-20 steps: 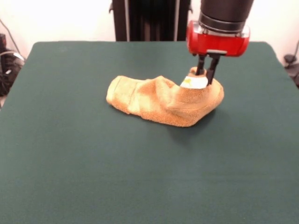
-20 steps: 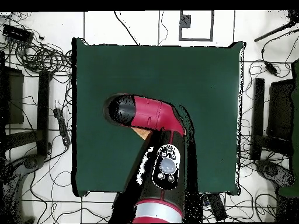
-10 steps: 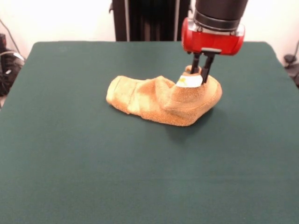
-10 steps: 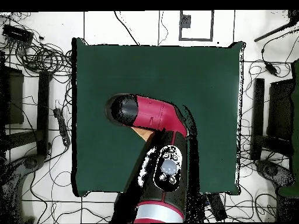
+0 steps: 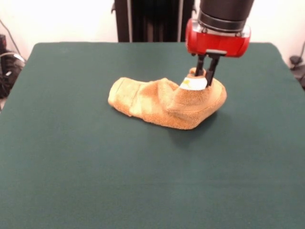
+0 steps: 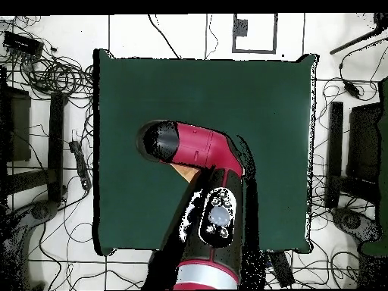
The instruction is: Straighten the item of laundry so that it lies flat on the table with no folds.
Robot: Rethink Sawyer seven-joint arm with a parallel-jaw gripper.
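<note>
Gripper (image 5: 205, 82) fingers were pinched on the raised end of the small golden-orange fluffy towel (image 5: 164, 102), right by its little white tag (image 5: 193, 83). The two thin black fingers pointed straight down and stood close together with cloth between them.

Nearest to the camera across from the robot, the towel's front edge was rolled over in a fat fold. Behind that, the towel lay bunched up like a lumpy sock near the middle of the big dark green cloth-covered table (image 5: 95, 181). The towel's long side ran away from the gripper toward the other end, which lay low with a paler band (image 5: 125, 95) showing. So the rest of the towel lay all to one side of the held end. Pulling away from that low end would probably stretch it out.

Farther back, the red and black arm (image 6: 198, 148) came straight down over the held end. From above, it hid nearly all of the towel.
</note>
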